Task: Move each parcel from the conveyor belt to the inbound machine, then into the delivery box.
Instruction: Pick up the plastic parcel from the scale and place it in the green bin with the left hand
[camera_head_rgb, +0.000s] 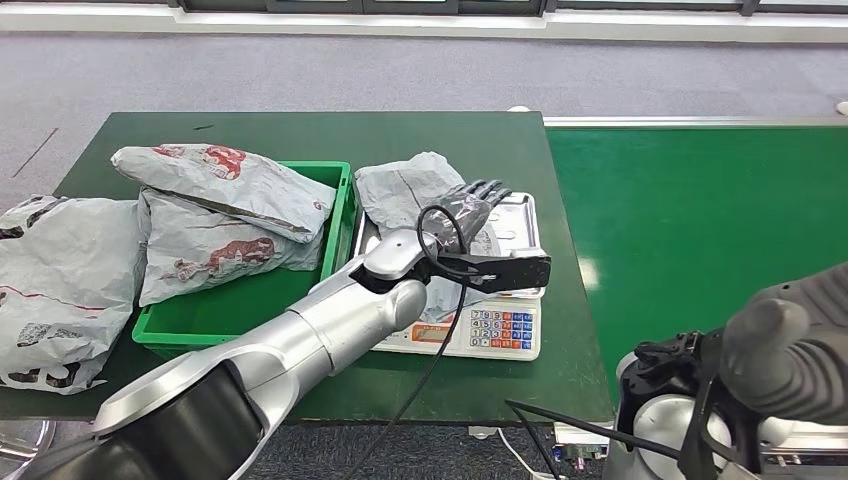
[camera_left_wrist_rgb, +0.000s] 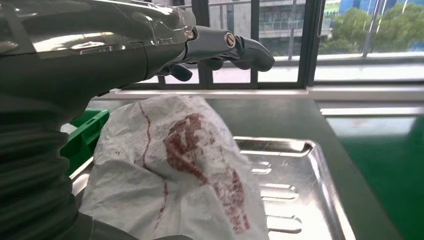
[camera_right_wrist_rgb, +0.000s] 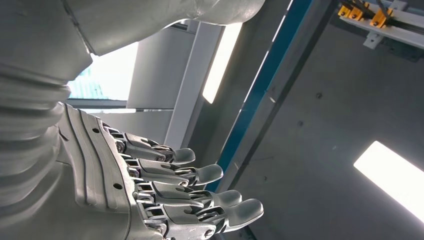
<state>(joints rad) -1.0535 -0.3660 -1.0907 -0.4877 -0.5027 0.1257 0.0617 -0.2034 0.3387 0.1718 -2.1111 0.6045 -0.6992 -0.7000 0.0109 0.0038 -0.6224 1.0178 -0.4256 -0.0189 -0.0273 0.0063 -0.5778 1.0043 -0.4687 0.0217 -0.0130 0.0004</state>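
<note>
A crumpled grey parcel (camera_head_rgb: 403, 190) with red print lies on the steel tray (camera_head_rgb: 520, 215) of the inbound scale (camera_head_rgb: 490, 330). My left hand (camera_head_rgb: 470, 207) reaches over it from the near side, fingers stretched out flat just above the bag. The left wrist view shows the fingers (camera_left_wrist_rgb: 235, 47) straight and clear of the parcel (camera_left_wrist_rgb: 175, 165), nothing between them. My right hand (camera_right_wrist_rgb: 185, 200) is turned up toward the ceiling with its fingers loosely bent and nothing in it; its arm (camera_head_rgb: 790, 345) is low at the right. The green conveyor belt (camera_head_rgb: 700, 220) is bare.
The green delivery box (camera_head_rgb: 343, 200) left of the scale holds two grey parcels (camera_head_rgb: 225, 180) (camera_head_rgb: 215, 245) stacked and sticking out over its rim. Another parcel (camera_head_rgb: 60, 280) lies on the dark green table (camera_head_rgb: 300, 135) at the far left. A black cable (camera_head_rgb: 430, 360) hangs from my left wrist.
</note>
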